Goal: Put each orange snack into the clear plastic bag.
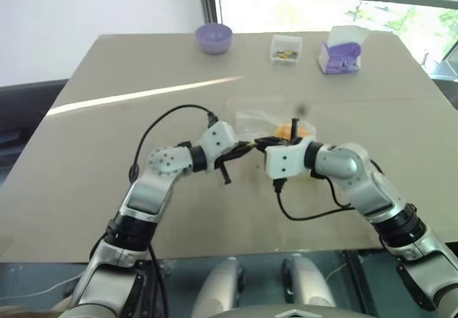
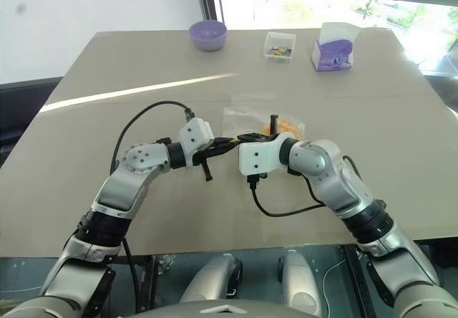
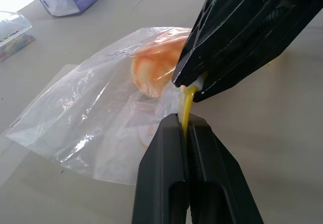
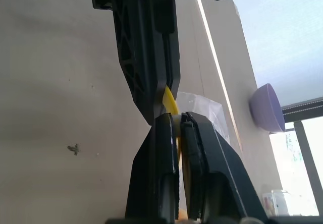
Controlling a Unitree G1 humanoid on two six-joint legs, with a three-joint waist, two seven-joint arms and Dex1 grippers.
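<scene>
The clear plastic bag (image 3: 86, 113) lies crinkled on the tan table, and its yellow seal strip (image 3: 185, 103) is lifted at one edge. Inside the bag sits the orange snack (image 3: 151, 67), a round golden bun seen through the plastic; it also shows beyond the grippers as the orange snack (image 1: 288, 129). My left gripper (image 3: 184, 120) is shut on the yellow strip. My right gripper (image 4: 176, 117) is shut on the same strip just beside it, and the two sets of fingertips nearly touch above the middle of the table.
Along the table's far edge stand a purple bowl (image 1: 214, 37), a small clear box of colourful bits (image 1: 285, 49) and a purple-and-white tissue box (image 1: 342, 49). Black cables loop from both wrists over the table (image 1: 86, 160).
</scene>
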